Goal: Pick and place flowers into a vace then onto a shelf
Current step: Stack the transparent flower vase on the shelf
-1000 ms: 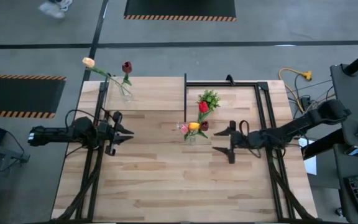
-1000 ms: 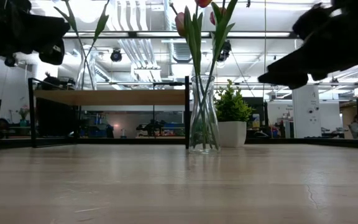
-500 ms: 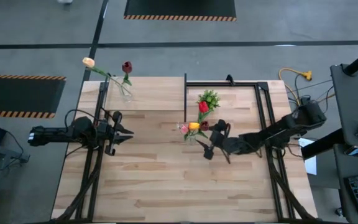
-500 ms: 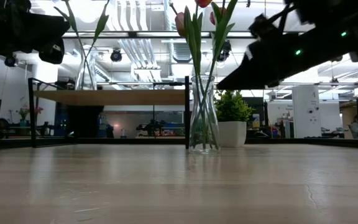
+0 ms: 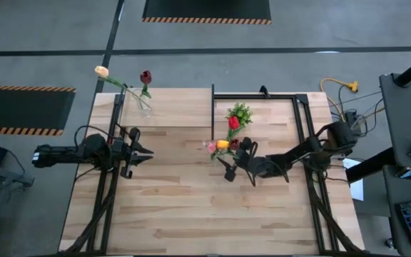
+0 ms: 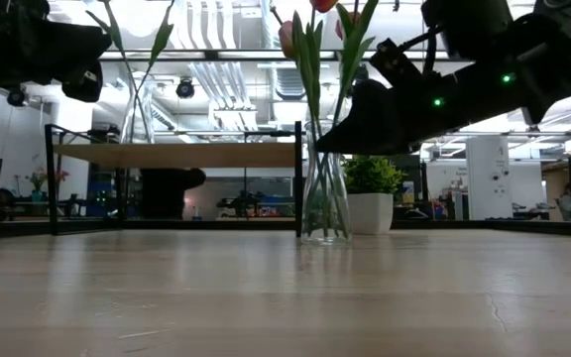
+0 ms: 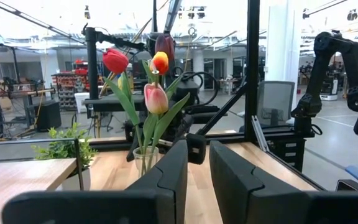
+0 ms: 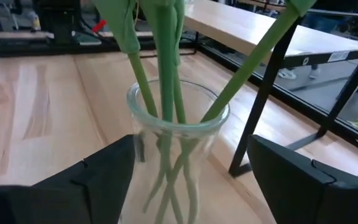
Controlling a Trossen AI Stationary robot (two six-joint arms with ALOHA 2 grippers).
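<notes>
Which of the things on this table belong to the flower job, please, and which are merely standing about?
Job:
- glass vase of tulips, with the open right gripper on either side of its neck
- second vase with two tulips, on the shelf
- shelf

Standing about:
- small potted plant
- left gripper, waiting at the table's left
</notes>
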